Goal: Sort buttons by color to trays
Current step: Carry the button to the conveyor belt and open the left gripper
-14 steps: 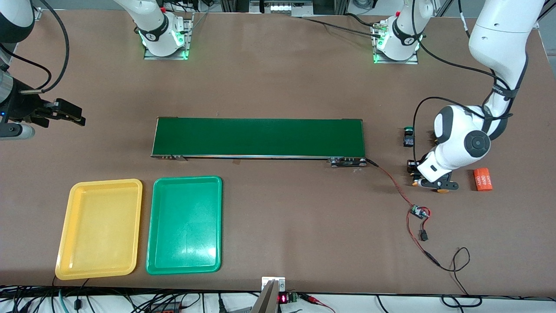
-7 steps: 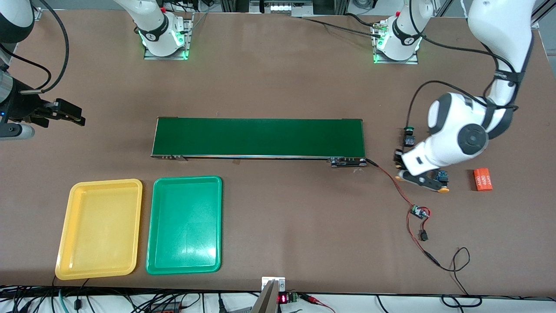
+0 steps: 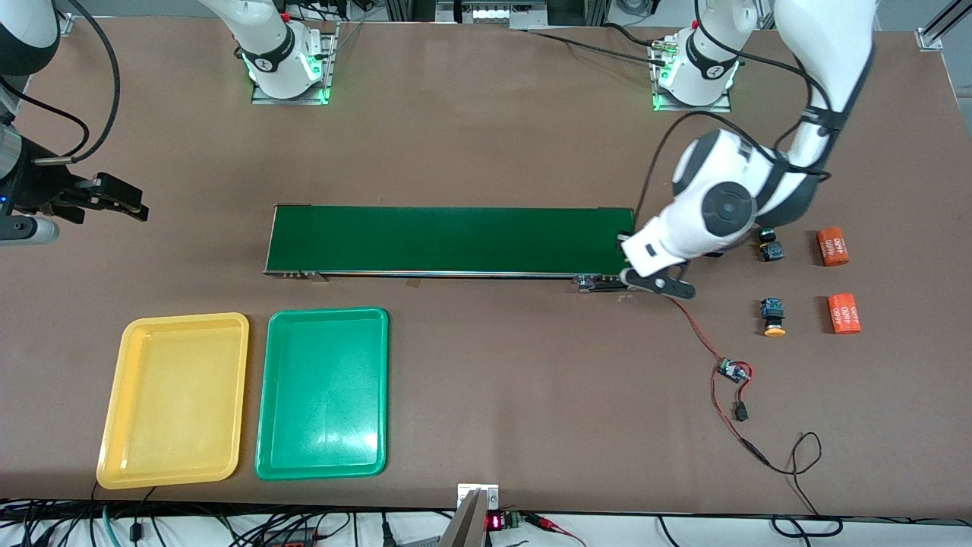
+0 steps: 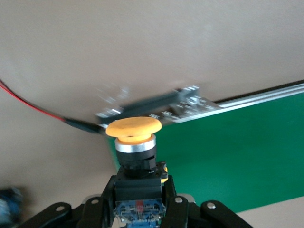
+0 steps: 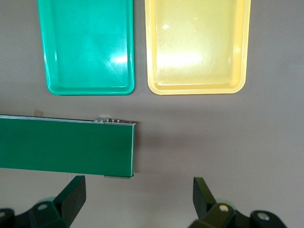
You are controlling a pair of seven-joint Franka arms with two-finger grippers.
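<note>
Left gripper (image 4: 137, 209), clamped on yellow-capped black-and-blue push-button (image 4: 134, 142), has swung from frame right to long dark-green conveyor belt's (image 3: 456, 239) end; sorting underway. Right gripper (image 5: 137, 202) waits wide open, empty, upper left.

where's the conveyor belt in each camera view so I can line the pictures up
Front view: belt lies mid-table, farther from the camera than both trays.
Left wrist view: its end shows just past the held yellow button.
Right wrist view: its other end, beside the green tray.
Shared landmark: the belt's silver edge rail.
</note>
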